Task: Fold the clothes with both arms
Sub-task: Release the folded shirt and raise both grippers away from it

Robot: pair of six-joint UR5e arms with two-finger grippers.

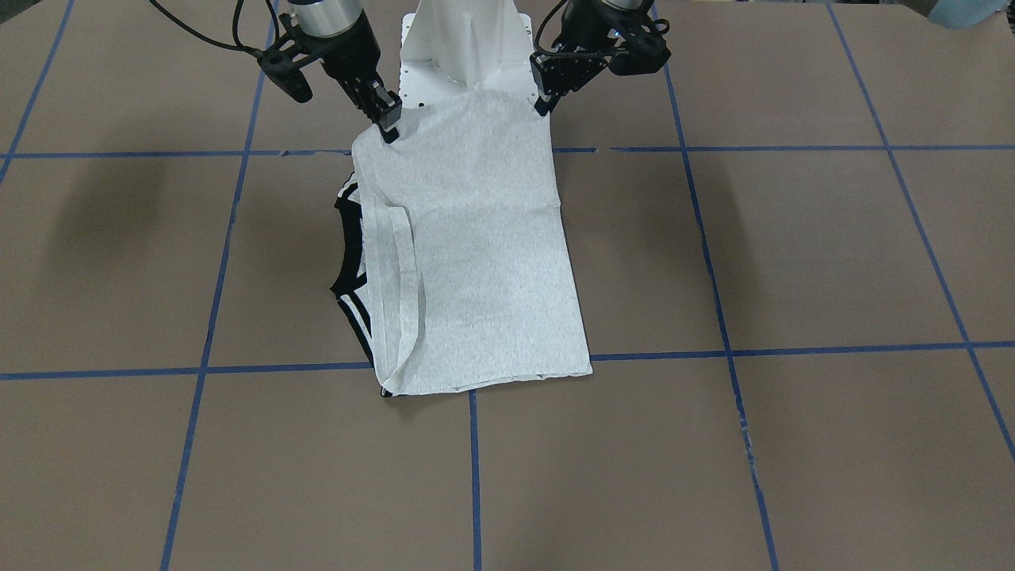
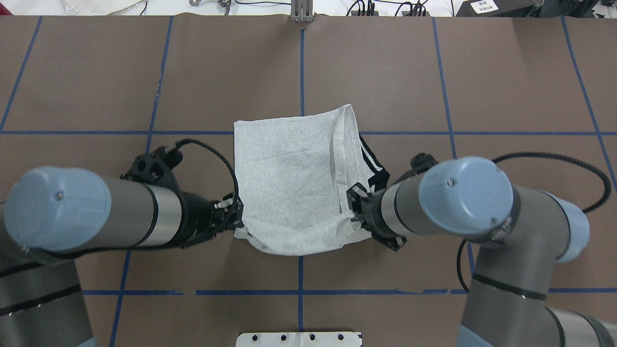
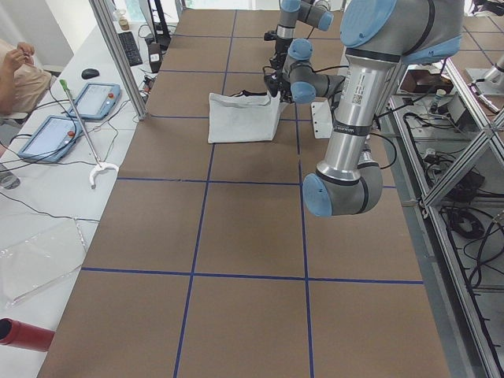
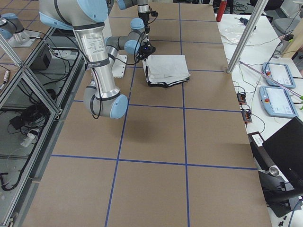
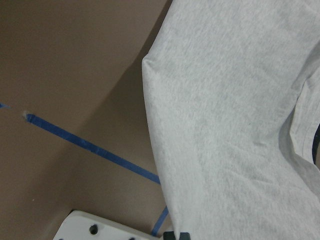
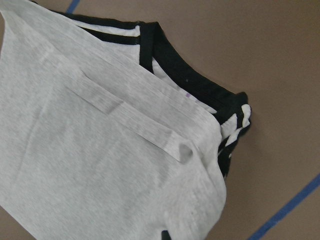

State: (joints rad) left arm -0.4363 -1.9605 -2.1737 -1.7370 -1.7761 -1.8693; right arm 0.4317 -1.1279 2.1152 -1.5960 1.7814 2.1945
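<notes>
T-shirt: lying folded on the counter, its robot-side edge hanging raised.
Left arm: jaws clenching one raised corner.
Right arm: jaws clenching the other.

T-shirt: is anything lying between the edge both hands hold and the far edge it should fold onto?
Nothing visible does. The left hand and right hand pinch the robot-side corners of the T-shirt; ahead lies only its own flat cloth, and the table beyond shows just tape lines.
</notes>
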